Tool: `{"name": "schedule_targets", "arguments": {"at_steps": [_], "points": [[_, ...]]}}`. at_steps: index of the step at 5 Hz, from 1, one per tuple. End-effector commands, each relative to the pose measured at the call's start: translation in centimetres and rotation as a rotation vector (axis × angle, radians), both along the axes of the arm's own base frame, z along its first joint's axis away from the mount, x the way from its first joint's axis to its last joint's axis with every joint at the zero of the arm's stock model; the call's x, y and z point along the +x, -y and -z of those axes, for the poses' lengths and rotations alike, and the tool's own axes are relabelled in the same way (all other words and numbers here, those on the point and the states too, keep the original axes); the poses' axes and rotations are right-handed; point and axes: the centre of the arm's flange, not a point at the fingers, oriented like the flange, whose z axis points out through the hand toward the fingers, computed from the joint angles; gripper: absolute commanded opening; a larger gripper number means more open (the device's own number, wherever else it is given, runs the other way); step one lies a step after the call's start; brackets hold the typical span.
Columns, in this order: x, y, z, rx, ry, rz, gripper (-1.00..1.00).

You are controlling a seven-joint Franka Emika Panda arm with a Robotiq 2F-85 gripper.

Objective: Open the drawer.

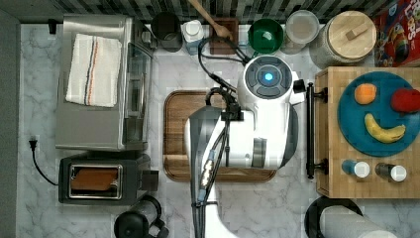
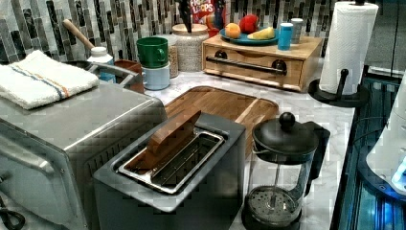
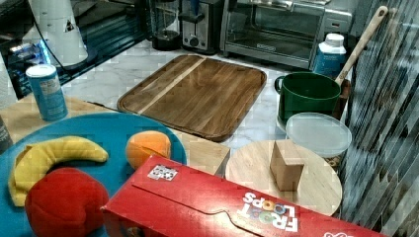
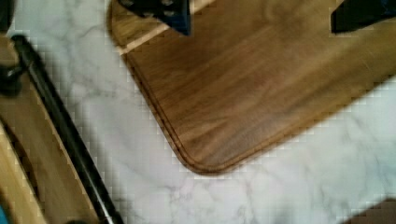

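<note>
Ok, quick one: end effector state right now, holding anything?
End effector: open, holding nothing, fingers apart above the dark-brown wooden tray, beside the light bamboo-wood drawer's long black bar handle.

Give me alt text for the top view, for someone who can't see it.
A white robot arm hangs over a dark wooden tray on a marble counter, beside a closed bamboo drawer with a black bar handle on the top view's right. A blue plate of fruit sits on the cabinet; a toaster oven stands on the top view's left.
</note>
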Motion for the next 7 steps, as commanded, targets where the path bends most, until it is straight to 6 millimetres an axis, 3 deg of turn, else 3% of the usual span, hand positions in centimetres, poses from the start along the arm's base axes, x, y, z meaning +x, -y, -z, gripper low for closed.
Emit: {"name": "schedule_targets", "arguments": {"at_steps": [1,5,7], "points": [[-2.4,6.5,2.5,-0.031,0.03,-0.332,1.0],[-2.3,11.1,5.7,-0.172,0.1,-0.626,1.0],[-2.5,15.0,7.4,-0.175,0.142,-0.713,1.0]]}}
